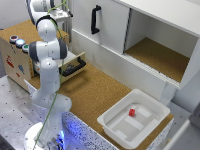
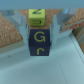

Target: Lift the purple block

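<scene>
- Gripping the purple block [image 2: 41,44] from both sides, the gripper [image 2: 41,31] had its two pale fingers [image 2: 22,26] pressed against the block's side faces in the wrist view, so the claw was clamped on it.
- The purple block was a dark cube with yellow letters that looked like "Gr" printed on the face turned toward the wrist camera.
- It sat squarely between the fingers and filled the whole gap between them.
- A yellow block [image 2: 36,19] lay just beyond the purple one, close behind it, with a dark mark on its face that was too blurred to read.
- On the near side of the blocks the wrist view showed a pale grey surface, with cork-brown surfaces showing past the fingers on either side.
- In the exterior view the white robot arm [image 1: 47,50] rose from its base near the lower edge and reached up toward the far corner on that view's left; the claw and the purple block could not be made out clearly there.
- A wooden box with coloured buttons [image 1: 17,41] stood on the exterior view's left of the arm.
- Beside the arm, a drawer with a black handle [image 1: 74,66] stood pulled open over the cork tabletop [image 1: 95,92].
- A white cabinet with a black door handle [image 1: 95,20] ran along the back of the table.
- Well apart from the arm, toward the exterior view's right, a white bin [image 1: 112,124] held a small red block [image 1: 132,112].
</scene>
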Tool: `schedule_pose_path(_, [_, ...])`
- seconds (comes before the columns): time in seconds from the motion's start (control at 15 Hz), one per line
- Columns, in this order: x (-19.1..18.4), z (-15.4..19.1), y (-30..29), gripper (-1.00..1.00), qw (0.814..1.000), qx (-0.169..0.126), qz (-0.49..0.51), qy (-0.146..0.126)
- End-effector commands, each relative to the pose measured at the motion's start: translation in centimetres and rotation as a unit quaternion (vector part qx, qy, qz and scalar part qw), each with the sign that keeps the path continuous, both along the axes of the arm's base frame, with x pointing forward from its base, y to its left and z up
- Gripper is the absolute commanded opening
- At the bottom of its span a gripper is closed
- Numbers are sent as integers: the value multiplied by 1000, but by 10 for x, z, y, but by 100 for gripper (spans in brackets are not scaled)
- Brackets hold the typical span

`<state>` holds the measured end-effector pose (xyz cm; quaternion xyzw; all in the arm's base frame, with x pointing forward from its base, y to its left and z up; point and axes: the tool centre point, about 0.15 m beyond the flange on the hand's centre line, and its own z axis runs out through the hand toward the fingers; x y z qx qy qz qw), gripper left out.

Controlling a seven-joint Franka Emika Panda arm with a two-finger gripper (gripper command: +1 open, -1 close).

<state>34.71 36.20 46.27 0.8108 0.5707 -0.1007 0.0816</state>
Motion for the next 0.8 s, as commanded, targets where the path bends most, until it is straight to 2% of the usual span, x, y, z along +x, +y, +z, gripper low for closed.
schedule_pose_path(0.0, [-24, -50, -67, -100, 998, 61, 19, -28])
schedule_pose_path(0.13, [-35, -56, -82, -100, 995, 89, 17, -43])
schedule_pose_path(0.27, [-43, -67, -90, -100, 995, 95, 20, -33])
schedule_pose_path(0.4, [-48, -77, -98, -100, 996, 87, 16, -22])
schedule_pose_path(0.47, [-50, -79, -101, -100, 995, 98, 17, -18])
schedule_pose_path(0.73, [-54, -89, -106, -100, 992, 121, 36, -30])
